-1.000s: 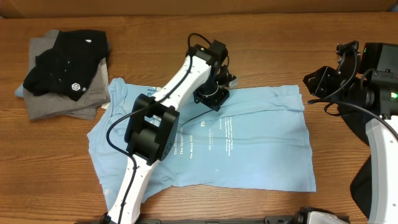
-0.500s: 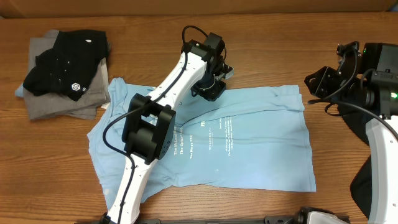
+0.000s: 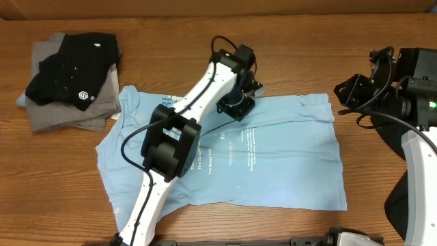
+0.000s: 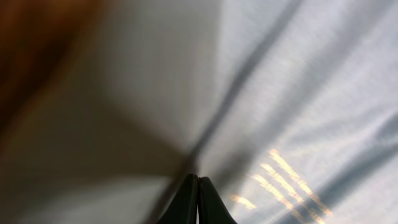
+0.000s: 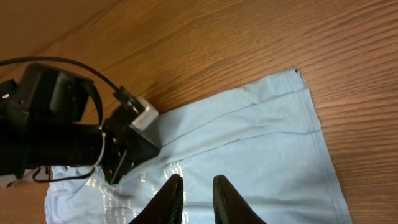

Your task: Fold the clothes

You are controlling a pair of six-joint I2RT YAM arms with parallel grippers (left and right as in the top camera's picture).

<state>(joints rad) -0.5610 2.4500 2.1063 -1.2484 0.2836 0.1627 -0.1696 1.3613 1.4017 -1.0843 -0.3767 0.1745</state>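
here, the left gripper (image 4: 198, 186), fingers pressed shut on a pinch of fabric, sits near the far edge of the light blue t-shirt (image 3: 287, 157) spread across the wooden table (image 3: 307, 55); the right gripper (image 5: 194, 198), slightly parted and empty, hangs beyond the shirt's right side.

**A:** How many pieces of clothing are there?

**B:** Four that can be counted. One light blue T-shirt (image 3: 287, 157) is spread flat. A pile holds three more: one black garment (image 3: 72, 68), one grey garment (image 3: 65, 117), and one pale blue piece (image 3: 22, 101) showing only an edge.

**A:** And the robot?

**B:** Two arms, a left arm (image 3: 205, 85) and a right arm (image 3: 416, 143). Two grippers, the left gripper (image 4: 198, 186) and the right gripper (image 5: 197, 180), with two fingers each. There is one wooden table (image 3: 307, 41).
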